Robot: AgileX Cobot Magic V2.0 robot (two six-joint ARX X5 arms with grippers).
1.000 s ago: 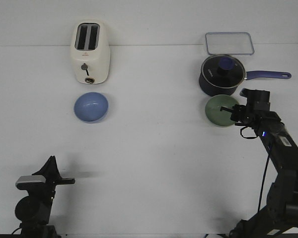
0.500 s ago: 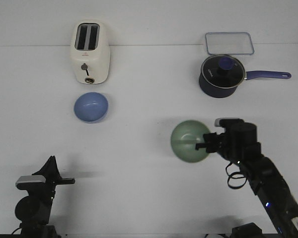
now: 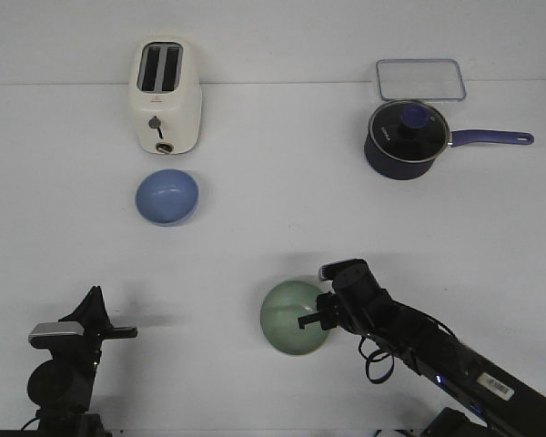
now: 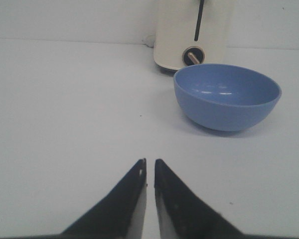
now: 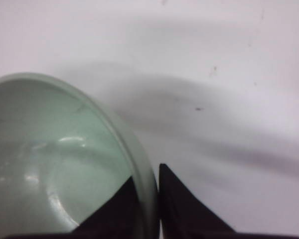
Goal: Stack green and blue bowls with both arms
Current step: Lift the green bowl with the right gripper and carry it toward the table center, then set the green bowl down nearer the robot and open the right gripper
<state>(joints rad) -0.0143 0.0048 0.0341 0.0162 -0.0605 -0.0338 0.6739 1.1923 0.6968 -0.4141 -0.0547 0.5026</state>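
The pale green bowl is held above the table near the front middle, its shadow behind it. My right gripper is shut on its rim, one finger inside and one outside; the right wrist view shows the bowl pinched at the gripper. The blue bowl sits upright on the table in front of the toaster; it also shows in the left wrist view. My left gripper is low at the front left, empty, its fingers almost together, well short of the blue bowl.
A cream toaster stands at the back left, just behind the blue bowl. A dark navy lidded saucepan with a long handle sits at the back right, with a clear flat lid or tray behind it.
My right arm has carried the green bowl from beside the saucepan toward the front and left, to the front middle. The left arm and the blue bowl have not moved.
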